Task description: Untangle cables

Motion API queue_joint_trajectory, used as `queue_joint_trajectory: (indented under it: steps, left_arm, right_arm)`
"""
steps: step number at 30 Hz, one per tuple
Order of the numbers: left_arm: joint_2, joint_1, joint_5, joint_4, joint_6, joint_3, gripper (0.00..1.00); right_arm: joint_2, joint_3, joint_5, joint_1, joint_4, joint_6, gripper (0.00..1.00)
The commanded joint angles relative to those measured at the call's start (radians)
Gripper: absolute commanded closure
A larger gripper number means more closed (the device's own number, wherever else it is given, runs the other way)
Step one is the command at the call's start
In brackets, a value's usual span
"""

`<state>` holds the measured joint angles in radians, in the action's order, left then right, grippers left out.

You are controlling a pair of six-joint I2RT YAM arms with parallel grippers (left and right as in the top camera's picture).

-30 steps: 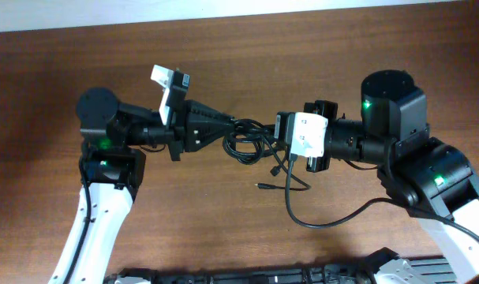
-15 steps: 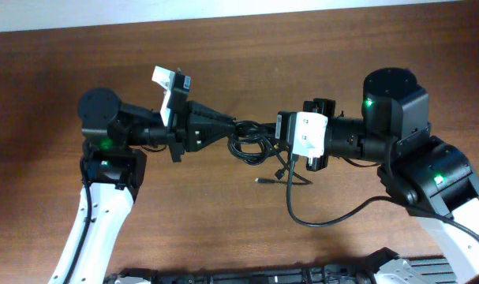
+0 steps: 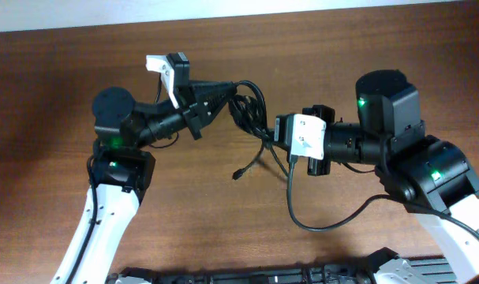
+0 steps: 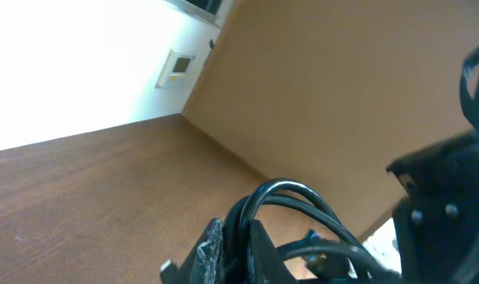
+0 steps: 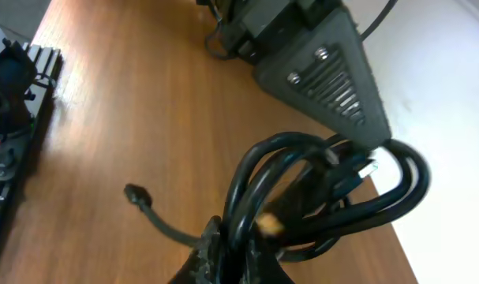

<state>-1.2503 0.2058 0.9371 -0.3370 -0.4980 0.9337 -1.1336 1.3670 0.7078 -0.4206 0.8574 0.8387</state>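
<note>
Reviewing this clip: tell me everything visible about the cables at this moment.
The cables are thin, glossy black cords, rubbery-looking, looped into one tangled bundle strung between the two arms over the wooden table. The left gripper is shut on the loops at one side, and the right gripper is shut on them at the other. One loose end with a small plug trails down toward the table; whether it touches is unclear.
</note>
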Motion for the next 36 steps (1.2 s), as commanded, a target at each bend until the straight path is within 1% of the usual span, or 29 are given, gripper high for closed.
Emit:
queue_joint_trajectory:
  steps: [1, 4, 5, 7, 9, 10, 11, 12, 14, 15, 16, 17, 18, 20, 21, 22, 23, 24, 26, 29, 30, 32, 34, 35, 36]
  left_arm:
    - [0.003, -0.032, -0.294, 0.004, -0.104, 0.011, 1.0]
    - [0.003, -0.032, -0.465, 0.072, -0.266, 0.011, 1.0]
    - [0.003, -0.032, -0.497, 0.093, -0.305, 0.011, 1.0]
    - [0.003, -0.032, -0.505, 0.115, -0.324, 0.011, 1.0]
    - [0.003, -0.032, -0.476, 0.142, -0.323, 0.011, 1.0]
    - [0.003, -0.032, -0.416, 0.153, -0.237, 0.011, 0.95]
    - [0.003, -0.032, -0.322, 0.153, -0.113, 0.011, 0.72]
    - [0.003, -0.032, -0.266, 0.157, -0.06, 0.011, 0.65]
    - [0.003, -0.032, -0.083, 0.179, 0.099, 0.011, 0.48]
    - [0.003, -0.032, 0.014, 0.202, 0.179, 0.011, 0.34]
    - [0.003, -0.032, 0.092, 0.222, 0.248, 0.011, 0.28]
    - [0.003, -0.032, 0.143, 0.24, 0.299, 0.011, 0.26]
    - [0.003, -0.032, 0.164, 0.251, 0.314, 0.011, 0.25]
    - [0.003, -0.032, 0.202, 0.272, 0.314, 0.011, 0.19]
    - [0.003, -0.032, 0.232, 0.276, 0.314, 0.011, 0.18]
    - [0.003, -0.032, 0.273, 0.275, 0.314, 0.011, 0.19]
    - [0.003, -0.032, 0.309, 0.276, 0.314, 0.011, 0.19]
    - [0.003, -0.032, 0.348, 0.275, 0.314, 0.011, 0.14]
    - [0.003, -0.032, 0.427, 0.275, 0.314, 0.011, 0.14]
    - [0.003, -0.032, 0.519, 0.275, 0.314, 0.011, 0.14]
    - [0.003, -0.032, 0.552, 0.275, 0.314, 0.011, 0.14]
    - [0.003, -0.032, 0.56, 0.275, 0.314, 0.011, 0.17]
    - [0.003, -0.032, 0.56, 0.275, 0.314, 0.011, 0.17]
    - [0.003, -0.032, 0.56, 0.275, 0.314, 0.011, 0.21]
    - [0.003, -0.032, 0.56, 0.275, 0.314, 0.011, 0.22]
  right_arm:
    - [0.018, 0.009, 0.069, -0.011, 0.054, -0.009, 0.96]
    - [0.018, 0.009, 0.061, -0.011, 0.07, -0.009, 0.96]
    - [0.018, 0.009, 0.048, -0.011, 0.071, -0.009, 0.96]
    - [0.018, 0.009, 0.035, -0.011, 0.07, -0.009, 0.96]
    - [0.018, 0.009, 0.027, -0.011, 0.069, -0.009, 0.96]
    - [0.018, 0.009, 0.009, -0.011, 0.07, -0.008, 0.96]
    - [0.018, 0.009, -0.001, -0.011, 0.064, -0.008, 0.96]
    - [0.018, 0.009, -0.006, -0.011, 0.061, -0.008, 0.96]
    - [0.018, 0.009, -0.013, -0.011, 0.044, -0.005, 0.96]
    - [0.018, 0.009, -0.013, -0.011, 0.037, -0.005, 0.96]
    - [0.018, 0.009, -0.013, -0.011, 0.028, -0.005, 0.96]
    - [0.018, 0.009, -0.012, -0.011, 0.025, -0.005, 0.96]
    - [0.018, 0.009, -0.009, -0.011, 0.026, -0.005, 0.96]
    - [0.018, 0.009, -0.008, -0.011, 0.028, 0.007, 0.96]
    - [0.018, 0.009, -0.007, -0.011, 0.034, 0.044, 0.96]
    - [0.018, 0.009, 0.004, -0.011, 0.048, 0.119, 0.96]
    - [0.018, 0.009, 0.032, -0.011, 0.08, 0.248, 0.96]
    - [0.018, 0.009, 0.044, -0.011, 0.101, 0.333, 0.96]
    - [0.018, 0.009, 0.044, -0.011, 0.108, 0.415, 0.96]
    - [0.018, 0.009, 0.048, -0.011, 0.107, 0.497, 0.96]
    - [0.018, 0.009, 0.053, -0.011, 0.103, 0.497, 0.96]
    - [0.018, 0.009, 0.077, -0.011, 0.094, 0.497, 0.96]
    - [0.018, 0.009, 0.102, -0.011, 0.063, 0.496, 0.96]
    - [0.018, 0.009, 0.109, -0.011, 0.051, 0.496, 0.96]
    - [0.018, 0.009, 0.122, -0.011, 0.04, 0.496, 0.96]
